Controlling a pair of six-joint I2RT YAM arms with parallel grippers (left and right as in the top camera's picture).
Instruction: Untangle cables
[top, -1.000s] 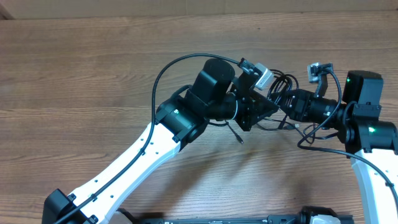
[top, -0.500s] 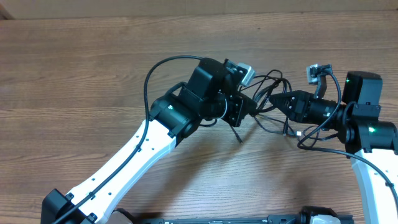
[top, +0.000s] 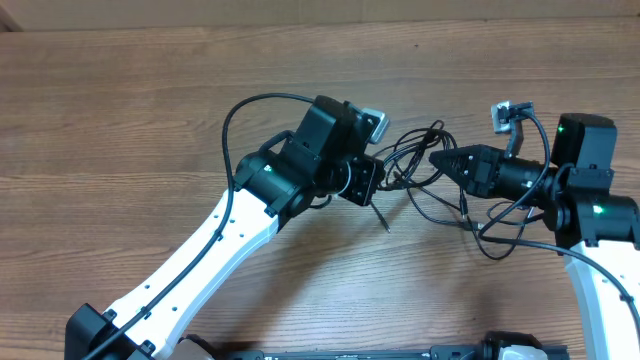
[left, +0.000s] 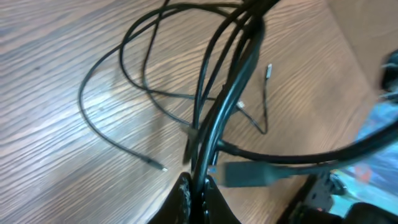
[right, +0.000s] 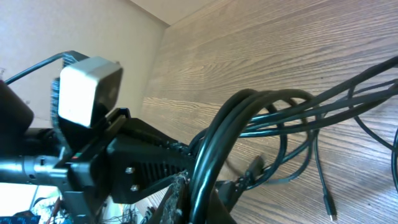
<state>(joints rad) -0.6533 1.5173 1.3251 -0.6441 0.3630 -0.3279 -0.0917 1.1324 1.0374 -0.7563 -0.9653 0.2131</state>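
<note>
Left pincer (top: 386, 180) is clamped on the cables (top: 412, 160). In the left wrist view the bundle (left: 225, 106) runs straight down between my fingers (left: 186, 198). Right pincer (top: 441, 158) is closed on the same bundle from the opposite side. In the right wrist view the cords (right: 249, 109) feed in between its fingers (right: 171, 208). The two pincers face each other tip to tip, near but apart, and the cables bridge the gap. Loops arch out on the far side of both pincers, and more loops sag onto the table (top: 150, 100) on the near side of the right pincer. One loose plug end (top: 386, 226) lies on the wood, just beside the left pincer on the near side. The rest is knotted, and I cannot tell which cord is which.
</note>
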